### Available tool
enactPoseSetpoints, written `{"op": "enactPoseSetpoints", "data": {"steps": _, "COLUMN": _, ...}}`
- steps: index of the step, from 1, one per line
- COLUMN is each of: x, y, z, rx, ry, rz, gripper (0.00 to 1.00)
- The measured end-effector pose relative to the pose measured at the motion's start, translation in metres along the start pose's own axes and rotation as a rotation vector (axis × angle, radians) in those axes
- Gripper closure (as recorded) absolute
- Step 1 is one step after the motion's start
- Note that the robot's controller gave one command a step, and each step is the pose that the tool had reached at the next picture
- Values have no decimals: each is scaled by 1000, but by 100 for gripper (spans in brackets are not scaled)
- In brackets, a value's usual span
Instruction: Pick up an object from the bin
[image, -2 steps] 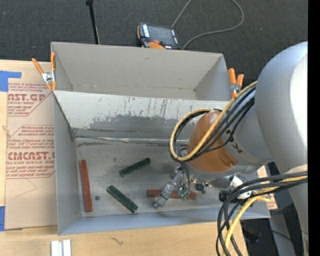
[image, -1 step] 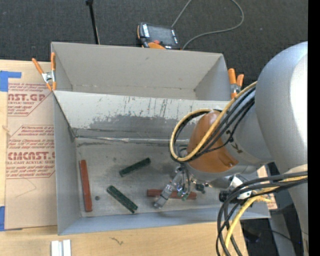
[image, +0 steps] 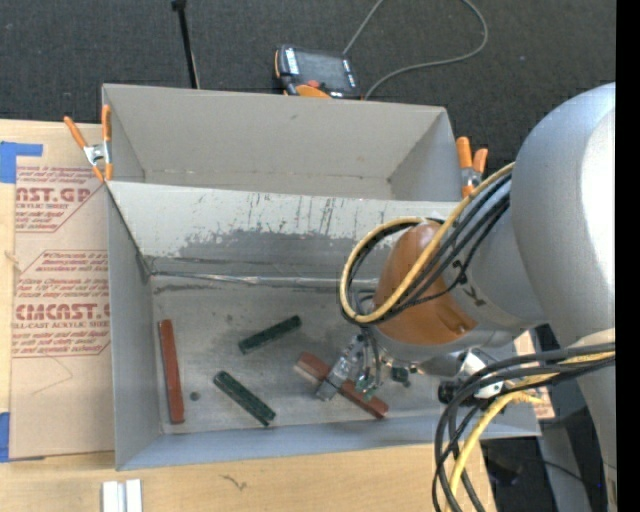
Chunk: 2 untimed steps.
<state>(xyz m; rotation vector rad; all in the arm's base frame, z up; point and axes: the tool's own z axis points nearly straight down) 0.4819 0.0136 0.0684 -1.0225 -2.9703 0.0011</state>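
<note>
A grey metal bin (image: 135, 300) seen from above, with a large pale robot arm (image: 560, 220) reaching in from the right; an orange cover (image: 425, 290) and looping yellow and black cables (image: 400, 235) sit on its wrist. The gripper (image: 348, 378) is low in the bin's front right part, directly over the middle of a short red-brown bar (image: 312, 367) that lies flat on the floor; the claw appears to touch the bar, though its tip is small and crowded in shadow, so whether it is open, closed or gripping cannot be told. The bar's two ends stick out on either side of the claw; its long axis runs diagonally, the left end pointing up and back into the bin, the right end pointing down towards the front wall, which it lies near.

Three other things lie on the bin floor, all apart from each other: an upper dark green bar (image: 268, 334) left of the claw, tilted slightly up to the right; a lower dark green bar (image: 243, 397) nearer the front, slanting down to the right; and a long red-brown strip (image: 172, 370) just beside the left wall, running nearly front to back.
</note>
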Motion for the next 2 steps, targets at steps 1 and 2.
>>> {"op": "enactPoseSetpoints", "data": {"steps": 1, "x": 0, "y": 0, "z": -37, "rx": -2, "ry": -1, "rz": 0, "gripper": 100}}
{"op": "enactPoseSetpoints", "data": {"steps": 2, "x": -1, "y": 1, "z": -102, "rx": -4, "ry": -4, "rz": -1, "gripper": 100}}
